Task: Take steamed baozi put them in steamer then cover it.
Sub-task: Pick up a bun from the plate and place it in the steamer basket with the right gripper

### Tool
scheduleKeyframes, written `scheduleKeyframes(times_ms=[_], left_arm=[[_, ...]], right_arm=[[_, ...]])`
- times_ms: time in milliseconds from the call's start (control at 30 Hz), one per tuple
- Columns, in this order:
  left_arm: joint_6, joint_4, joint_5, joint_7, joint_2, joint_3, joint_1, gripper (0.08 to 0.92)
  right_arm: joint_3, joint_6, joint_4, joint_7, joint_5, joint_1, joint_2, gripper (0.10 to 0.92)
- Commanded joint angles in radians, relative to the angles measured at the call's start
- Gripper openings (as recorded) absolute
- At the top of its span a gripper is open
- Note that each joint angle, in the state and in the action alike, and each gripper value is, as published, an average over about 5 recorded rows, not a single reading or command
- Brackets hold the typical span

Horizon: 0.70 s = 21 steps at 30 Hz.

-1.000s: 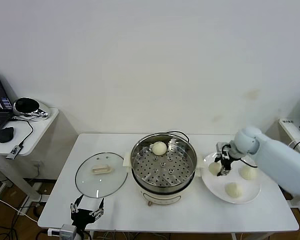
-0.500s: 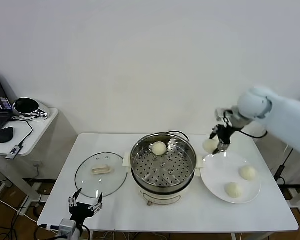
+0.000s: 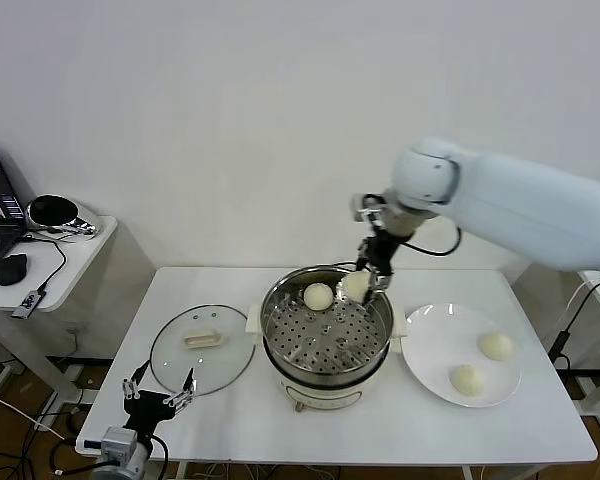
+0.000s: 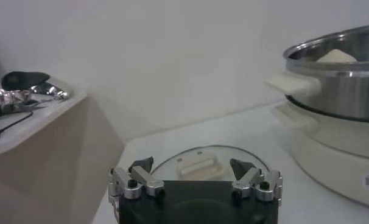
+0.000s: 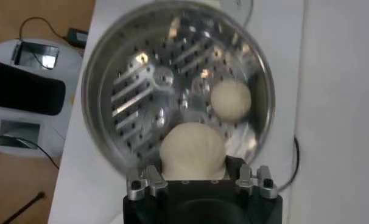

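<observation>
A white bench stands against a pale wall, seen from above. At its centre sits the steamer, a round shiny steel pot with a perforated tray, cream side handles and a white base.

The right gripper hangs over the steamer's rim at about 1 o'clock, closed on a held baozi, a smooth cream-white bun. In the right wrist view the held baozi sits between the gripper's fingers, directly above the perforated tray. A second baozi already lies on the tray at about 11 o'clock, just beside the held one and apart from it.

At 3 o'clock from the steamer, near its handle, is a flat white plate. Two more buns rest on it: a farther baozi and a nearer baozi.

At 9 o'clock from the steamer, the cover lies flat on the bench, a clear glass lid with a metal rim and a cream handle.

The left gripper waits at the bench's front edge, near the cover's 7 o'clock, fingers spread wide and holding nothing.

A side table with a laptop and mouse stands well apart at the far left.
</observation>
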Motion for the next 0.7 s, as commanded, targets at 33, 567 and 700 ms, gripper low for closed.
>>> scheduleKeyframes(times_ms=[33,567,700], left_arm=[[0.001,-0.004,-0.008,0.003,-0.001,-0.009,-0.004,0.823],[0.001,-0.003,-0.026,0.006,-0.009,0.008,-0.006,0.823],[0.002,-0.003,-0.030,0.008,-0.010,0.011,-0.009,0.823]], right_arm=[[-0.035,-0.027,-0.113,0.008,0.019,-0.056,0.210,0.636],[0.023,0.008,-0.340,0.031,-0.124,-0.239,0.373,0.636],[0.029,0.009,-0.346,0.033,-0.131,-0.246,0.381,0.636]])
